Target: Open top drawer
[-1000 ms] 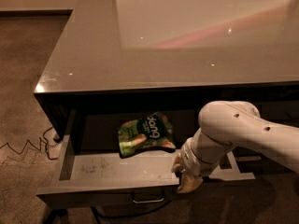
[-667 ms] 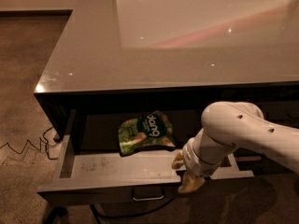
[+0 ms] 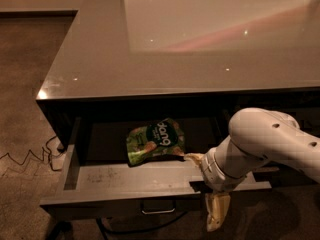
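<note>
The top drawer (image 3: 100, 196) of the dark grey cabinet stands pulled out. Its scuffed grey floor shows, and its small metal centre pull (image 3: 157, 209) is on the front. A green snack bag (image 3: 155, 140) lies inside towards the back. My gripper (image 3: 210, 194), on the white arm (image 3: 270, 144) coming in from the right, sits at the drawer's front edge, right of the pull. Part of it is over the drawer's inside and part hangs in front of the drawer face.
The cabinet's glossy grey top (image 3: 175, 44) overhangs the back of the drawer. A thin cable (image 3: 30, 159) lies on the brown carpet to the left of the cabinet.
The arm and gripper have shifted a little to the right and up along the drawer front. The drawer stays open at about the same extent. The bag has not moved.
</note>
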